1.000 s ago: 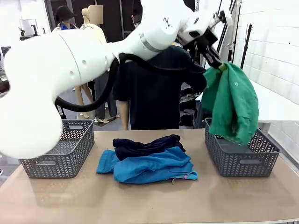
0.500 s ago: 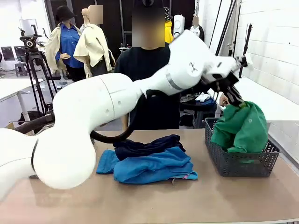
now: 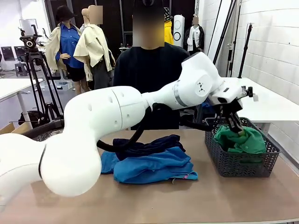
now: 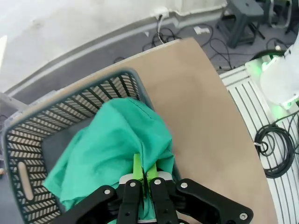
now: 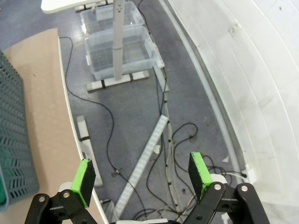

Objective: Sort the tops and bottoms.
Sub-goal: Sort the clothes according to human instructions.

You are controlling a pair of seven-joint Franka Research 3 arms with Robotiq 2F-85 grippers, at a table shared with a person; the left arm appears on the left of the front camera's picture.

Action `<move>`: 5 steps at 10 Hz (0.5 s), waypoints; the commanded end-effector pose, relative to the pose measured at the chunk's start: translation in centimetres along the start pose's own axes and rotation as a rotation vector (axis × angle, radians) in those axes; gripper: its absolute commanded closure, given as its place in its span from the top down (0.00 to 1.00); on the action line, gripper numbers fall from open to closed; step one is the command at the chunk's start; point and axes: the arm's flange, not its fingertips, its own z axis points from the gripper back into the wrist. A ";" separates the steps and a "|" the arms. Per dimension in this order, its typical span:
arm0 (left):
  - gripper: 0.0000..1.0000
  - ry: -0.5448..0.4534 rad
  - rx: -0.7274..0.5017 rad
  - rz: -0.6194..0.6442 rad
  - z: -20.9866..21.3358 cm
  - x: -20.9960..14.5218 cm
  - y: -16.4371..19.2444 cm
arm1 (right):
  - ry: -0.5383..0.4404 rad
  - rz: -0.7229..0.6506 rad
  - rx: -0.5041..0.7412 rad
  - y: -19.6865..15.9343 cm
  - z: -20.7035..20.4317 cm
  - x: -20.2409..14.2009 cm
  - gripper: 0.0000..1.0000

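Observation:
In the front view my left arm reaches across to the grey basket (image 3: pixel 240 164) at the right. Its gripper (image 3: pixel 235 125) is shut on the green top (image 3: pixel 244 141), which is bunched inside that basket. The left wrist view shows the green pads (image 4: pixel 138 169) pinching a fold of the green top (image 4: pixel 112 149) over the basket (image 4: pixel 70 99). At mid-table the navy top (image 3: pixel 145 144) lies on the blue bottoms (image 3: pixel 149 167); a pink tag (image 3: pixel 190 177) peeks out at the front. My right gripper (image 5: pixel 140 170) is open and holds nothing, off the table's side above the floor.
A person in a black T-shirt (image 3: pixel 149 74) stands at the far side of the table. The right wrist view catches the basket's corner (image 5: pixel 10 135), the table edge (image 5: pixel 44 107), and cables and plastic bins (image 5: pixel 119 56) on the floor.
My left gripper has come down with the green top, from hanging high above the right basket to resting inside it. The pile at mid-table has not moved.

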 end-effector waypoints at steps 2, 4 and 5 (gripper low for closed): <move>0.00 0.043 -0.018 -0.047 -5.3 4.3 7.5 | 0.006 0.002 0.003 -0.1 0.0 -0.1 1.00; 0.00 0.079 -0.011 -0.041 -7.1 3.3 7.7 | 0.006 0.002 0.003 -0.1 0.0 -0.1 1.00; 0.00 0.089 -0.017 -0.029 -7.3 3.0 7.8 | 0.006 0.002 0.003 -0.1 0.0 -0.1 1.00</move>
